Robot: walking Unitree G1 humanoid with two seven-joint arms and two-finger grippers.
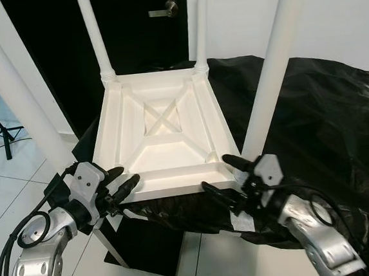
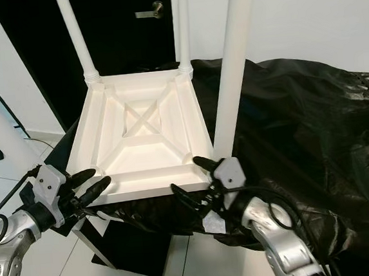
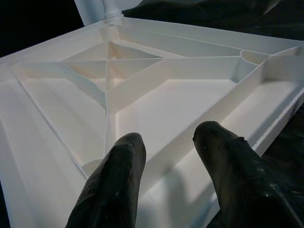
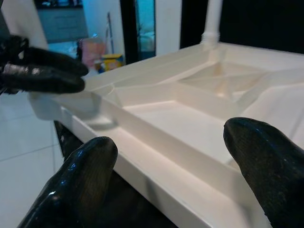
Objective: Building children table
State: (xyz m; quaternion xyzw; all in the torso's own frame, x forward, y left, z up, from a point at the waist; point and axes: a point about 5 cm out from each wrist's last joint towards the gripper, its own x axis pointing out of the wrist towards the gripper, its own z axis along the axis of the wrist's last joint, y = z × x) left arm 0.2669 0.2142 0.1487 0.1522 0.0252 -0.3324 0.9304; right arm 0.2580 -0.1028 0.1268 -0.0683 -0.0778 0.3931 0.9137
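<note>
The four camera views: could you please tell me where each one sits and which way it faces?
Left eye, right eye: on the head, looking forward and down at the upturned white table, both grippers at its near edge.
Left wrist: along the left gripper across the table's ribbed underside.
Right wrist: along the right gripper over the near rim.
Shared: all show the table.

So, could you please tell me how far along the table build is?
Done: the upside-down white table has legs standing at its corners. In hand: the open left claw and right claw sit at its near edge. Left: apparently turning it upright.
</note>
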